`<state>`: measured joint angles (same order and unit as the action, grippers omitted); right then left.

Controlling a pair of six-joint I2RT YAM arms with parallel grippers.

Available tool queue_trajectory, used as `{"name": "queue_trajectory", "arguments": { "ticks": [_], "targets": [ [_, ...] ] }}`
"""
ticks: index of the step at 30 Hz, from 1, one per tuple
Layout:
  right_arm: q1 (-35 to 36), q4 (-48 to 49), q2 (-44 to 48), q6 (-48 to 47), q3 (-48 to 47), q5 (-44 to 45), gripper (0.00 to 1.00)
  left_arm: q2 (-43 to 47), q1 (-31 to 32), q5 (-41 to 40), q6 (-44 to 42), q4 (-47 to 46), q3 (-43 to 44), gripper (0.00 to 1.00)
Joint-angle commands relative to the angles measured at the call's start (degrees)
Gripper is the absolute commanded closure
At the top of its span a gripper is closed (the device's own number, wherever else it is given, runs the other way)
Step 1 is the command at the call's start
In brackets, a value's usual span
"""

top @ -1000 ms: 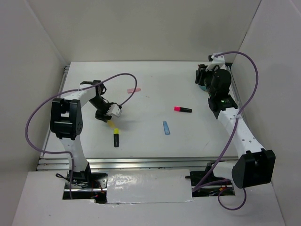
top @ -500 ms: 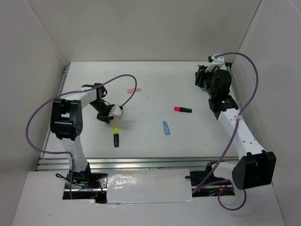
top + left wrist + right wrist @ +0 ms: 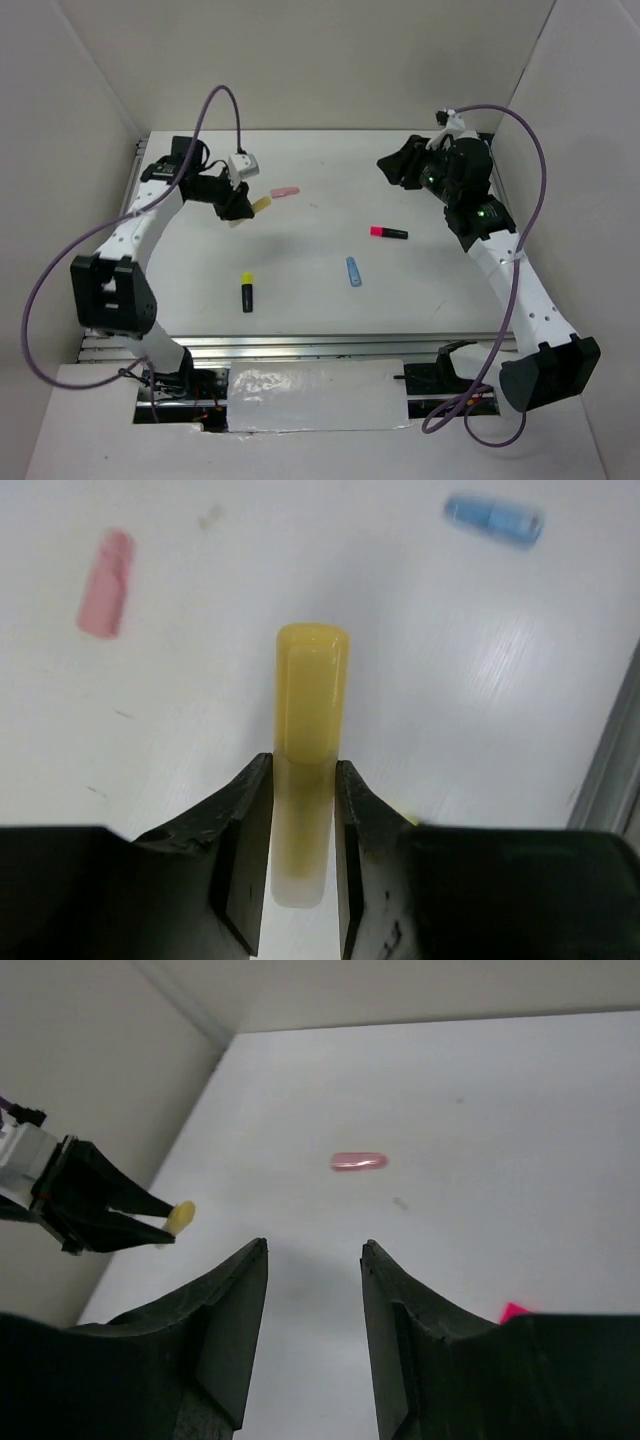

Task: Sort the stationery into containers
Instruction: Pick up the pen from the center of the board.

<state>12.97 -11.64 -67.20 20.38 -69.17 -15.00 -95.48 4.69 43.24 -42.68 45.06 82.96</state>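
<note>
White surface (image 3: 320, 290) before you. Your left gripper (image 3: 243, 208), far left above surface, clamps yellow marker (image 3: 311, 710). Your right gripper (image 3: 315, 1250), far right, jaws parted, holds nothing. Loose mid-surface: yellow-black highlighter (image 3: 246, 291), pink-black highlighter (image 3: 388, 233), blue marker (image 3: 353, 271); pink eraser (image 3: 285, 191) near held marker.

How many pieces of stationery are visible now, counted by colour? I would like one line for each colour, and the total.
yellow pen, in the left tool: 1
yellow-black marker: 1
pink-black marker: 1
pink eraser: 1
blue pen: 1
Total: 5
</note>
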Motion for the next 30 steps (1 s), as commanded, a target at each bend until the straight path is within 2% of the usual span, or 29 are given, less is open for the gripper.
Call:
{"name": "queue_trajectory", "arguments": {
  "ticks": [1,5,9,16,22,25,30],
  "targets": [
    [3.0,-1.5,-2.6,11.7,-4.8,-5.2,0.5,11.5,2.5,6.6,28.6,-16.4,-4.0,0.98],
    [7.0,-0.2,-7.0,18.5,-8.6,-6.3,0.41,17.3,5.0,2.9,36.2,-21.1,-5.5,0.98],
    [12.1,2.1,-12.3,18.9,-12.0,-6.3,0.36,17.8,7.3,1.7,41.0,-20.2,-3.2,0.99],
    [19.8,2.1,-18.2,17.0,-18.7,-5.7,0.34,17.7,10.3,0.9,45.3,-21.6,-2.4,0.99],
    [23.1,1.9,-20.2,16.7,-17.8,-6.0,0.34,17.5,12.4,-1.1,45.0,-21.9,-2.4,0.99],
    [24.4,1.9,-20.9,16.6,-17.6,-6.1,0.37,17.5,12.7,-1.8,44.8,-21.9,-2.8,0.99],
    [25.3,1.8,-21.6,16.9,-16.9,-5.8,0.59,18.5,12.6,-2.1,45.0,-23.2,-3.5,0.99]
  ]
}}
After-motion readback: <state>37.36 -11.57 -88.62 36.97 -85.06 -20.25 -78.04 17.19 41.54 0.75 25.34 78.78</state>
